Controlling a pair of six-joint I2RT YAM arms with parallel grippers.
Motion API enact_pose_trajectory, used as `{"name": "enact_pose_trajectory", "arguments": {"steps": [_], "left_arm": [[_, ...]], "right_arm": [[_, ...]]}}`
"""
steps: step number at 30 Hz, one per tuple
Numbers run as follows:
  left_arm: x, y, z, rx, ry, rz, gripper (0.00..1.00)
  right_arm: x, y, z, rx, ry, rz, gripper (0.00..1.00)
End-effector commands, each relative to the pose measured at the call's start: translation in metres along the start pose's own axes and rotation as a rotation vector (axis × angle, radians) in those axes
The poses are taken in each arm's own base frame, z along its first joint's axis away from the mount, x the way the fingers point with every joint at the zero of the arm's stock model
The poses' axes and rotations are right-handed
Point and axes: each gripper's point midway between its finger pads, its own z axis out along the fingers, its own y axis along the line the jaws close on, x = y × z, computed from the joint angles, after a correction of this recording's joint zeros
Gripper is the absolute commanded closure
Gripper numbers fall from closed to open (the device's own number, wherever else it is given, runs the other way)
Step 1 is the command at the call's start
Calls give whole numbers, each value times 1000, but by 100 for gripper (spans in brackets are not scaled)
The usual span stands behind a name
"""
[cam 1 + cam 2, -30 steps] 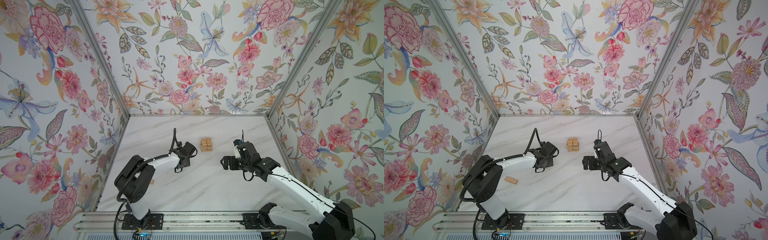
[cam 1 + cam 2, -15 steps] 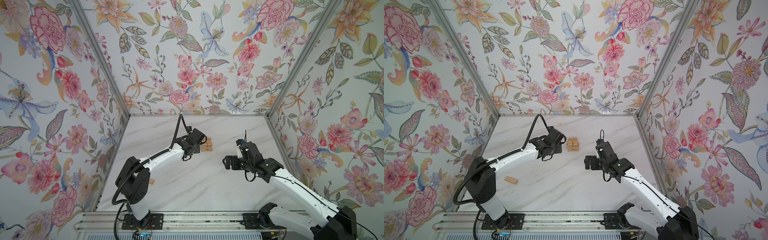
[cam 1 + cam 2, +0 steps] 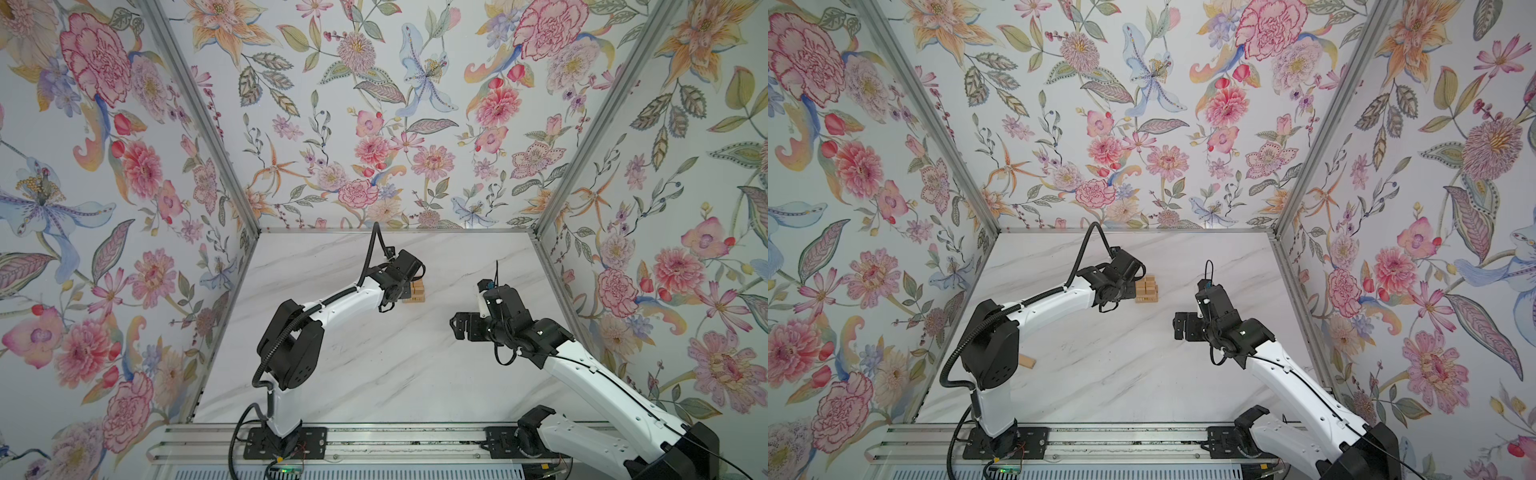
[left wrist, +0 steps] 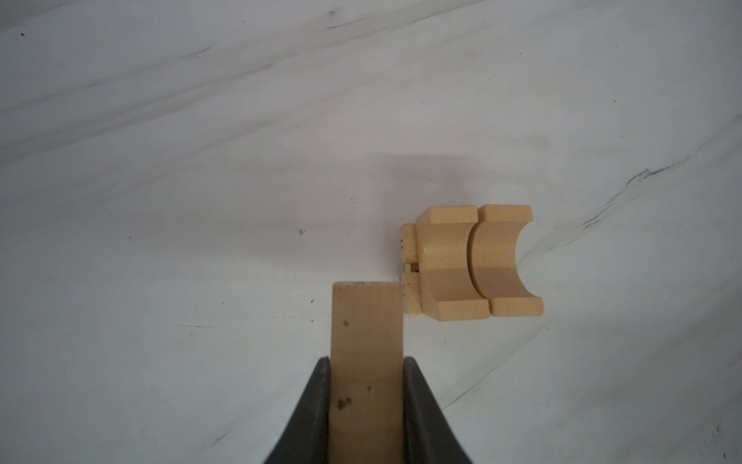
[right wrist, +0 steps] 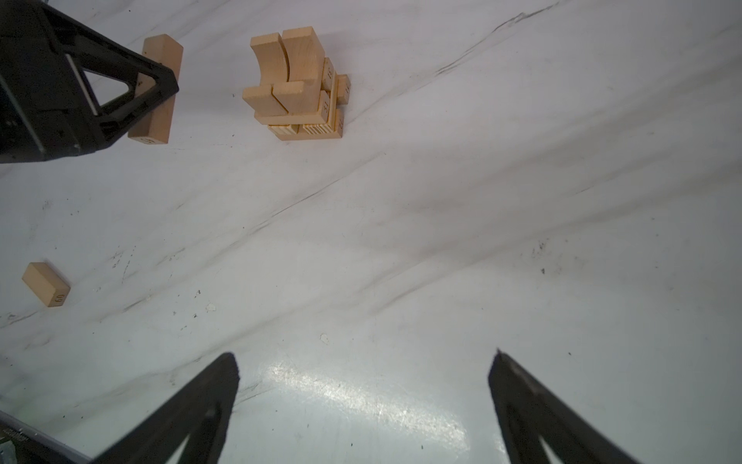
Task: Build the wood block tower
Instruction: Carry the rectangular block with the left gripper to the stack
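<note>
Hovering in both top views, the left gripper hangs just beside the tower. Left wrist: its fingers clamp a plain block, the tower just past their tips. Right wrist: the right gripper gapes empty, the tower well beyond its fingers.

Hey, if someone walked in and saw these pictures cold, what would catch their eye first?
Loud floral walls box in a white marble table. Toward its back stands a small tower of tan wood blocks topped by two arch pieces, and the left gripper holds a plain bar close beside it. The right gripper hangs open off to the right, and one loose block lies apart near the left arm.
</note>
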Motion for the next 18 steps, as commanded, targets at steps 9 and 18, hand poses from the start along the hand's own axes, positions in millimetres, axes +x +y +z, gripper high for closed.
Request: {"name": "enact_pose_trajectory", "arguments": {"steps": [9, 18], "left_arm": [[-5, -28, 14, 16, 11, 45, 100], [-11, -40, 23, 15, 10, 56, 100]], "right_arm": [[2, -9, -7, 27, -2, 15, 1], [2, -13, -9, 30, -3, 19, 1]]}}
